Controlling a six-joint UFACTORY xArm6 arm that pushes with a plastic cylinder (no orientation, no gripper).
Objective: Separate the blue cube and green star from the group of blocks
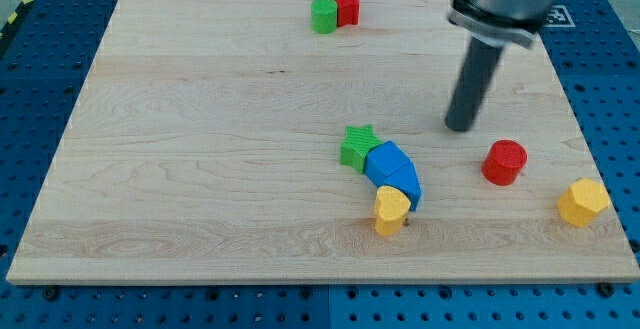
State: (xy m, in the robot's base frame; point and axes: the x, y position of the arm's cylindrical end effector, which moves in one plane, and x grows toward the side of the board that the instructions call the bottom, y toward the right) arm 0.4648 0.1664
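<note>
Nearby, red cylinder (504, 162) sits right of my tip (460, 126).

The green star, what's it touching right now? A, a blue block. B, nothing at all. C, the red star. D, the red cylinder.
A: the green star sits pressed against the blue block on its right, while the red cylinder stands apart, and my tip touches no block.

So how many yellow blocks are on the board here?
2. One yellow block sits at the bottom of the central cluster, touching the blue blocks. The other yellow block lies alone near the view's right edge. None seem hidden.
</note>
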